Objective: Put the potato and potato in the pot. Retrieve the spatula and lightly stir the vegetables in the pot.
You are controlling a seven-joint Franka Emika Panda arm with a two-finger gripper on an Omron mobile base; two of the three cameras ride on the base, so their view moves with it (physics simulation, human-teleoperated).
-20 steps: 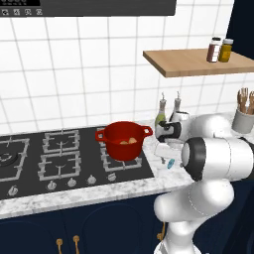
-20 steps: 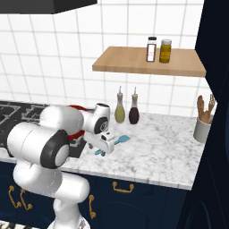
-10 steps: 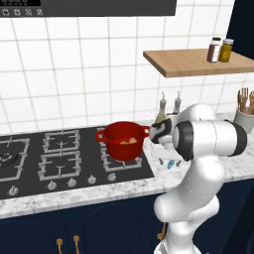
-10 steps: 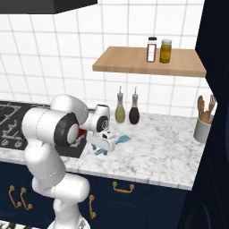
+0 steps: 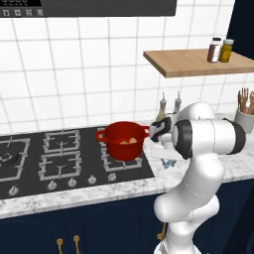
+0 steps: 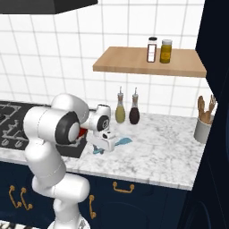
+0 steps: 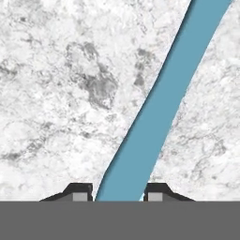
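On the marble surface your hand sits low, fingers apart astride the spatula, not visibly clamping it.

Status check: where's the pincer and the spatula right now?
Pincer low over marble counter, fingertips either side of spatula; grip not confirmed. Vegetables already in pot. Nothing blocking.
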